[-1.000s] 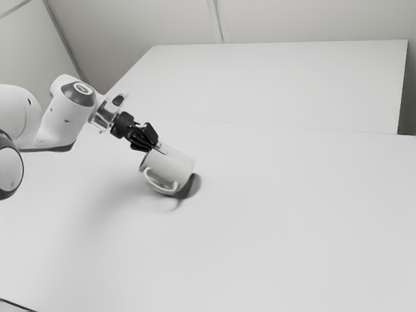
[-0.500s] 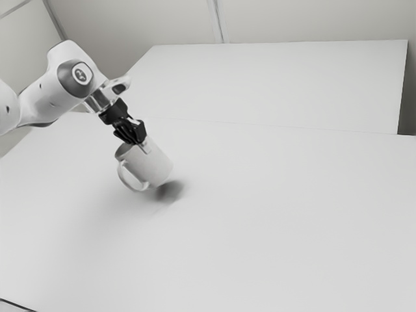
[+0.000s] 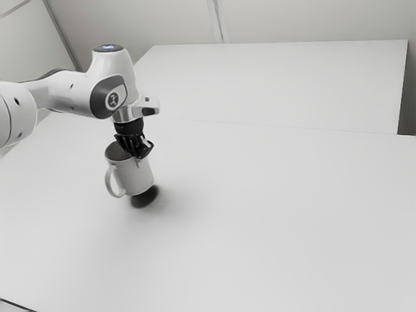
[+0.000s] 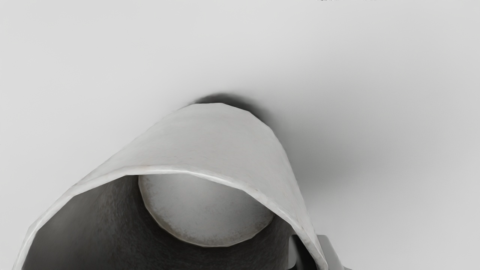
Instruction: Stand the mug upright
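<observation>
table [image 3: 279,214]: beneath the mug [image 3: 136,177], catching its shadow [image 3: 144,199]
mug: seemingly just aloft, mouth up; righting looks nearly finished
gripper [image 3: 138,160]: clenched on the mug's wall near the rim [image 4: 176,169]
slight tilt: level, lower, then release

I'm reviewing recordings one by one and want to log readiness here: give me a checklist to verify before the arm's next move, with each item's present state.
1. End effector grips the mug by its wall, one finger inside, one outside: ok.
2. Mug's mouth faces upward: ok.
3. Mug stands straight, without lean: not ok; it seems to tilt slightly, base toward the exterior view's right.
4. Base rests on the table: cannot tell; a shadow lies by it, but contact is unclear.
5. Handle is away from the fingers: ok.
6. Mug released: not ok.
</observation>
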